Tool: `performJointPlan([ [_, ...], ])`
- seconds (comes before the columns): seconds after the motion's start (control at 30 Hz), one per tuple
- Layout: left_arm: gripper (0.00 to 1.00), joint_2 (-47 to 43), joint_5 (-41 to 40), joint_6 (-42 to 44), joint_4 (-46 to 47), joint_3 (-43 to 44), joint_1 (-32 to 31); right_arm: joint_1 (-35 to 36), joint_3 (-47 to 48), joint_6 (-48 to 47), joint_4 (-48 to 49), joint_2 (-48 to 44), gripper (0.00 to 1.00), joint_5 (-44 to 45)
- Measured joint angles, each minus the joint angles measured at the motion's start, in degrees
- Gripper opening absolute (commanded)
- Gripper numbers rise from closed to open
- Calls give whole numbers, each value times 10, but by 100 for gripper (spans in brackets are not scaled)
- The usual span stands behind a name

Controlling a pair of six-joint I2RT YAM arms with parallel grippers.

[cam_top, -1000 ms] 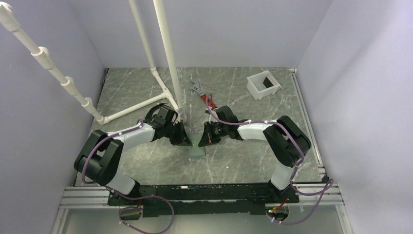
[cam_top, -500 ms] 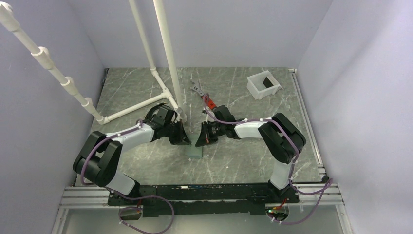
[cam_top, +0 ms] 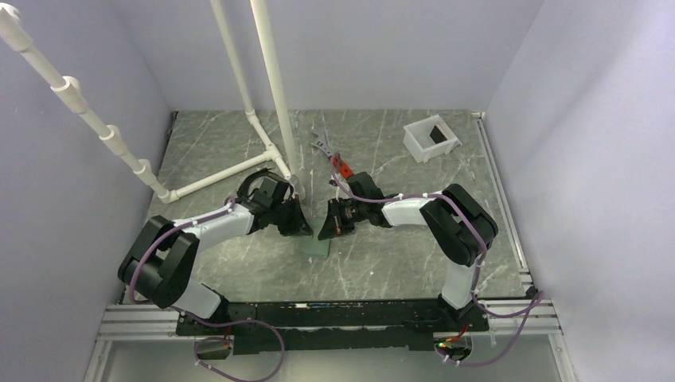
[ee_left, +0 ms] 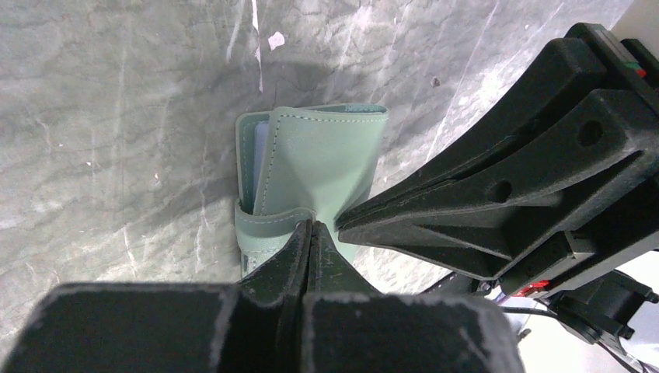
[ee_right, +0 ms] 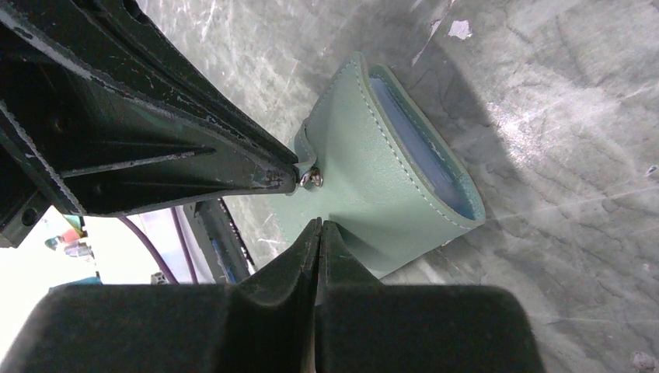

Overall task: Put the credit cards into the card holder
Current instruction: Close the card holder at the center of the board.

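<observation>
While left gripper and right gripper are pinching it tight, grey-green folding card holder is bowing around light blue credit card, right gripper having edged leftward within the last second.

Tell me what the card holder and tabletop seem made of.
The card holder looks like leather or faux leather: matte grey-green, stitched edges, soft bend. The tabletop looks like grey veined stone or a laminate print, slightly glossy; I cannot tell which.
</observation>
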Motion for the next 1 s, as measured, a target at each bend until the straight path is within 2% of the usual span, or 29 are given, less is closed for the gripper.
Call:
performJointPlan([
  [0.47,0,14,-32,-4,18,6,-36,1,2,0,1,2,0,-2],
  [0.8,0,22,-40,-16,30,6,-39,1,2,0,2,2,0,-2],
  [1.0,0,24,5,-41,116,-40,-18,1,2,0,1,2,0,0],
])
